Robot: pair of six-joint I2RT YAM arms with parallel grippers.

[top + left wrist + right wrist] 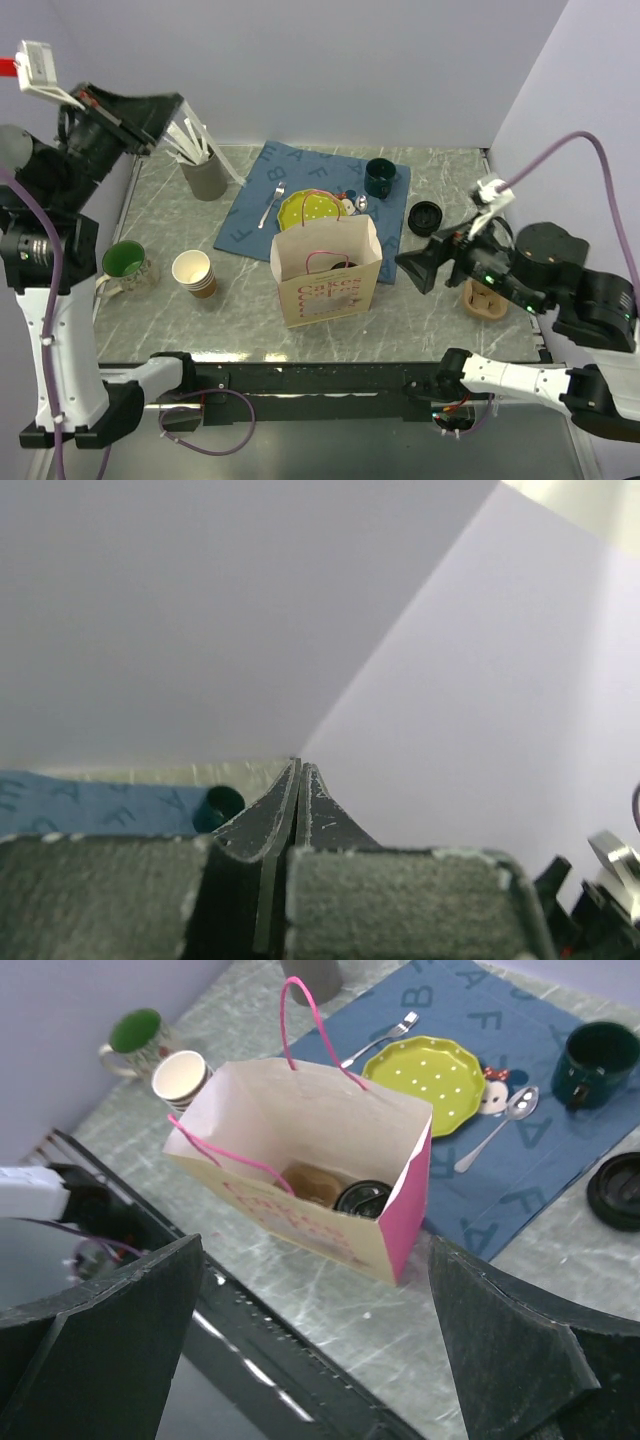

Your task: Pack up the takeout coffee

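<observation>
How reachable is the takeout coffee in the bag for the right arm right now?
Probably yes. The right tool is open beside the paper bag, whose mouth gapes with the takeout coffee lying at its bottom. The pink handles and narrow walls might crowd the way in.

Blue lettered placemat (pixel 250 200) holds a dotted yellow plate (pixel 310 208), a fork (pixel 272 205) and a dark green mug (pixel 380 177). Loose black lid (pixel 425 216) just right of it; green-lined mug (pixel 125 263) and paper cups (pixel 194 272) over left.
</observation>
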